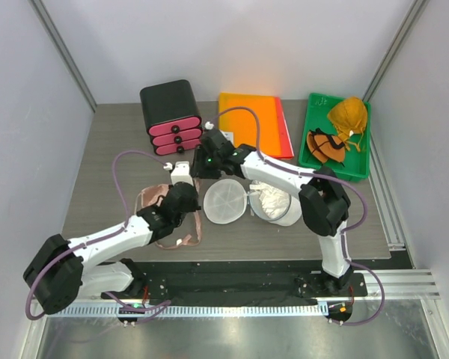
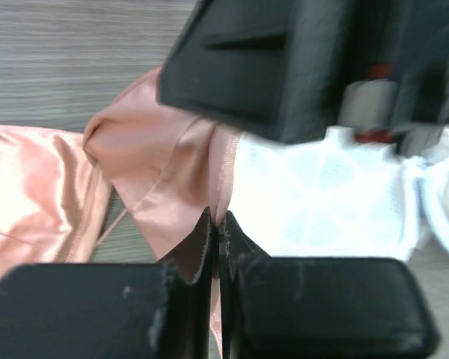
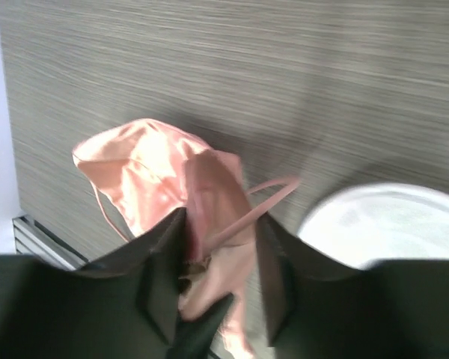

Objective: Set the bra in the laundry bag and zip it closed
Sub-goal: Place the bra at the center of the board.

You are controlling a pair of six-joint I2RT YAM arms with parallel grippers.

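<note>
The pink satin bra [image 1: 197, 223] lies on the table left of the laundry bag [image 1: 224, 202], a white mesh case lying open with its two round halves side by side. My left gripper [image 1: 185, 196] is shut on a fold of the bra [image 2: 165, 172] next to the bag [image 2: 322, 202]. My right gripper [image 1: 200, 166] hovers just above it and shows as a dark block at the top of the left wrist view. Its jaws stand apart, and the right gripper [image 3: 221, 224] has loose bra fabric [image 3: 150, 168] and a strap hanging between them. A bag half [image 3: 382, 221] shows at the right.
A black drawer unit with pink drawers [image 1: 170, 116] stands at the back left. An orange folder [image 1: 254, 123] lies beside it. A green tray [image 1: 311, 153] at the back right holds orange and brown garments [image 1: 348, 116].
</note>
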